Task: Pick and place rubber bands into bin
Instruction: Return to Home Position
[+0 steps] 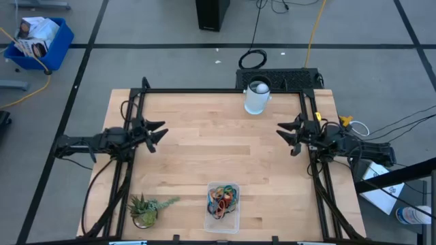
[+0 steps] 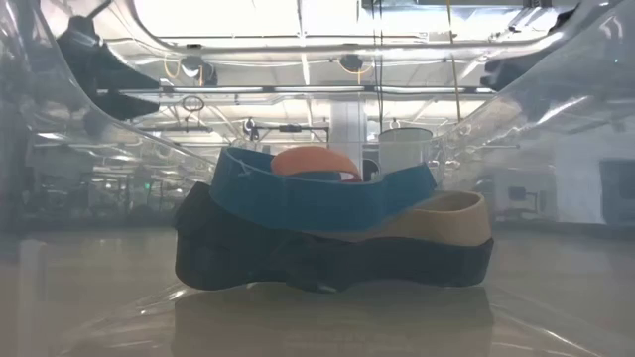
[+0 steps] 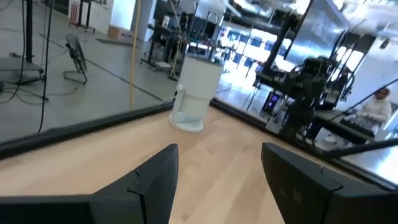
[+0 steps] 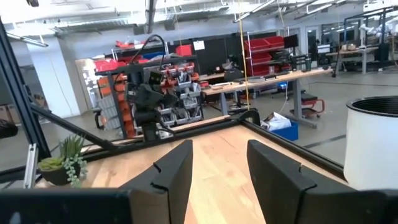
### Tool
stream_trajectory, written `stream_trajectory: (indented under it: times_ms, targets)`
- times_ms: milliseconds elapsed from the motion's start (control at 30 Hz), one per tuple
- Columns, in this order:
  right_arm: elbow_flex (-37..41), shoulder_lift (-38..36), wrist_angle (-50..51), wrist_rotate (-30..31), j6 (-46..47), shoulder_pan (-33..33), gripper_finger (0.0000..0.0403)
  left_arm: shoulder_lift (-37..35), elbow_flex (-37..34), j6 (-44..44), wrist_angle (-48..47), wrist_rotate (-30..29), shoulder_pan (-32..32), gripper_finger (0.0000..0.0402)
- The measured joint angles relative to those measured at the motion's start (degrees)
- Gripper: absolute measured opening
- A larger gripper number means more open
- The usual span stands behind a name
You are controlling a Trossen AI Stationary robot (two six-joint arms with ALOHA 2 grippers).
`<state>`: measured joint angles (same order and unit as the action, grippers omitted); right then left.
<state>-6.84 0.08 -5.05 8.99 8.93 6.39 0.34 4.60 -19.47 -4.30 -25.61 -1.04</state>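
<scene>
The rubber bands (image 1: 223, 197) lie in a heap inside the clear bin (image 1: 208, 219), which stands on the table near its front edge, at the middle. The low view shows the bands (image 2: 327, 228) close up: blue, orange, tan and black loops piled on the bin's floor, between its clear walls (image 2: 595, 119). My left gripper (image 1: 161, 132) hovers open at the table's left side, pointing level toward the right. My right gripper (image 1: 283, 135) hovers open at the right side, pointing toward the left. Nothing sits between the fingers of my left gripper (image 3: 217, 162) or my right gripper (image 4: 219, 155).
A white cup (image 1: 257, 97) stands at the table's far edge, right of the middle. A small potted plant (image 1: 146, 207) sits at the front left. A blue crate (image 1: 41, 41) is on the floor beyond the table. A person (image 3: 379, 106) sits in the room behind.
</scene>
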Motion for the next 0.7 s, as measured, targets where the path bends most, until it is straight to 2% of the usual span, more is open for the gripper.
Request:
stream_trajectory:
  times_ms: [300, 500, 700]
  targets:
    - [4.4, 0.0, -7.4, 0.0, 0.0, 0.0, 0.0145, 0.0, -1.5, 0.1, 1.0, 0.1, 0.0, 0.0237]
    - [4.8, 0.0, -5.2, -0.1, 0.8, 0.0, 0.0148, 0.0, -1.5, 0.4, 0.6, 0.1, 0.0, 0.0237]
    - [4.9, 0.0, -1.0, -0.2, 0.9, -0.1, 0.0147, 0.0, -1.5, 7.9, 0.9, 0.0, 0.0, 0.0237]
